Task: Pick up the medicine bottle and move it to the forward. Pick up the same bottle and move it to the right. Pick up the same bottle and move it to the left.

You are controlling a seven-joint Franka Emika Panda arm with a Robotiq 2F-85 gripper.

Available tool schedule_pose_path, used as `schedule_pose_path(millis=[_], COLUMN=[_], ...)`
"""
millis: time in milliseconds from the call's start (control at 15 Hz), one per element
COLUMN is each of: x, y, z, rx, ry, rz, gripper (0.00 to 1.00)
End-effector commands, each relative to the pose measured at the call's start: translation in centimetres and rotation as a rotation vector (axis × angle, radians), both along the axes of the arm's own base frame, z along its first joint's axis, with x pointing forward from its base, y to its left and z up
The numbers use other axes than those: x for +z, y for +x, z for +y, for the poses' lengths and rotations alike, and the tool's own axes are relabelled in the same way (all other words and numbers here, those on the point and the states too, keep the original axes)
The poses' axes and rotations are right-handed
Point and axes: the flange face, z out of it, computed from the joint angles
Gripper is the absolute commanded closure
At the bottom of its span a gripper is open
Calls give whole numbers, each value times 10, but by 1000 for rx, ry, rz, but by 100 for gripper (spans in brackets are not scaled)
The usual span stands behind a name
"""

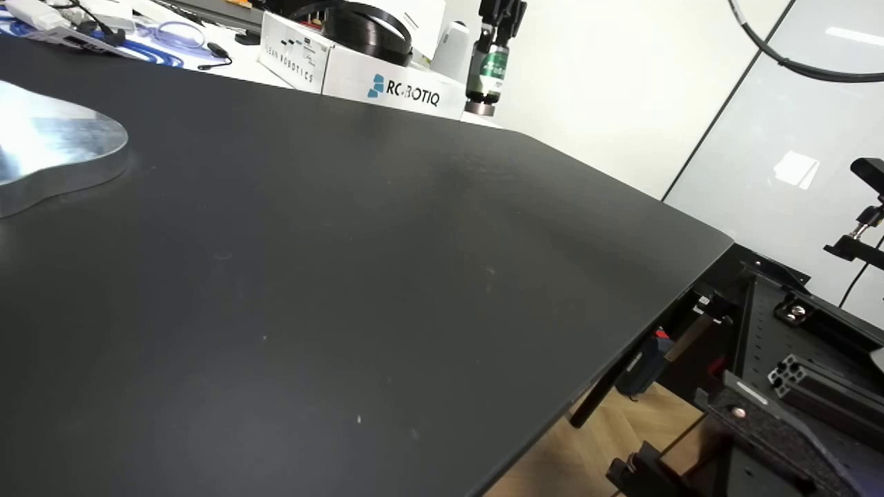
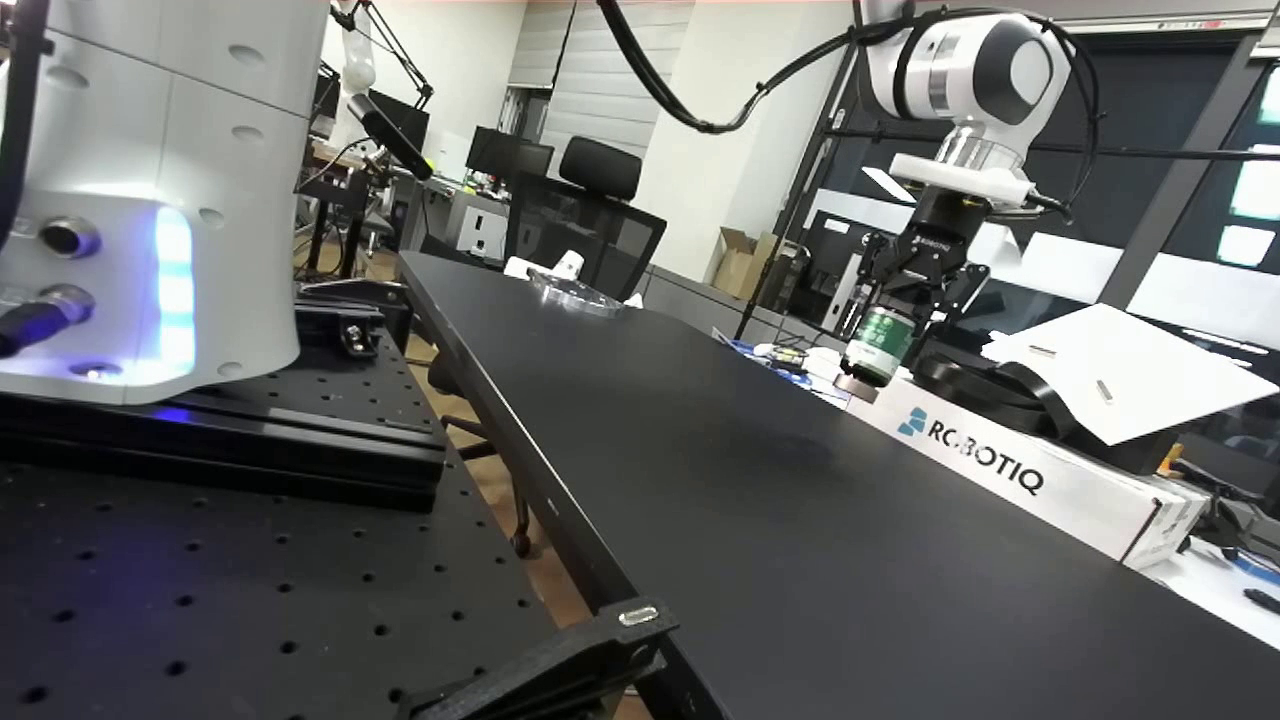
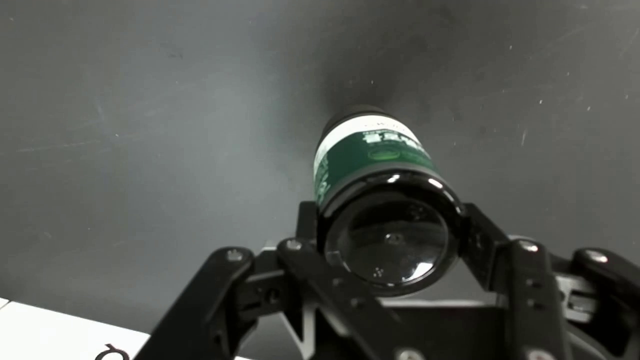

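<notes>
A small dark cylindrical bottle [image 2: 880,345] with a green-and-white wrap-around label [image 3: 357,152] is hanging base-up above the flat black tabletop [image 1: 359,262], near the printed long side of the white cardboard ROBOTIQ box [image 2: 1000,465] and apart from it. The black two-fingered claw [image 3: 392,227] is gripping it by its base end, a flat dark pad [image 3: 307,220] pressing on each side, and its greyish cap [image 1: 480,108] is pointing down. The step in hand is probably carrying it towards a set-down; which of the three shifts this is serving is not showing. To do it well, the claw should be holding the bottle in line over a spot in front of the box, lowering slowly until the cap is meeting the tabletop, and only then releasing; standing on its cap, the bottle may be tipping if let go high or aslant. The box is making the nearest obstacle, with a glossy black curved band [image 1: 359,38] and a thin flat white sheet [image 2: 1130,370] rising at its top, so that side is likely needing a wide berth. A plain white rounded object [image 1: 452,52] is showing behind the box, and a shiny thick wavy-edged slab [image 1: 59,141] is lying on the tabletop well past its blue-logo end.
</notes>
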Motion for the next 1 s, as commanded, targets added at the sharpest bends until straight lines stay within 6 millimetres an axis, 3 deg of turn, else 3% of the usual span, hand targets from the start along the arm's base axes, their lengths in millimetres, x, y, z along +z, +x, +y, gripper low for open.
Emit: schedule_pose_path(millis=[0, 400, 667, 933], x=[28, 35, 2, -32], y=[-60, -135, -190, -220], z=[-7, 6, 26, 47], rx=[60, 93, 153, 186], ry=[-67, -37, -8, 21], rz=[32, -32, -64, -93], gripper=[55, 55, 55, 55])
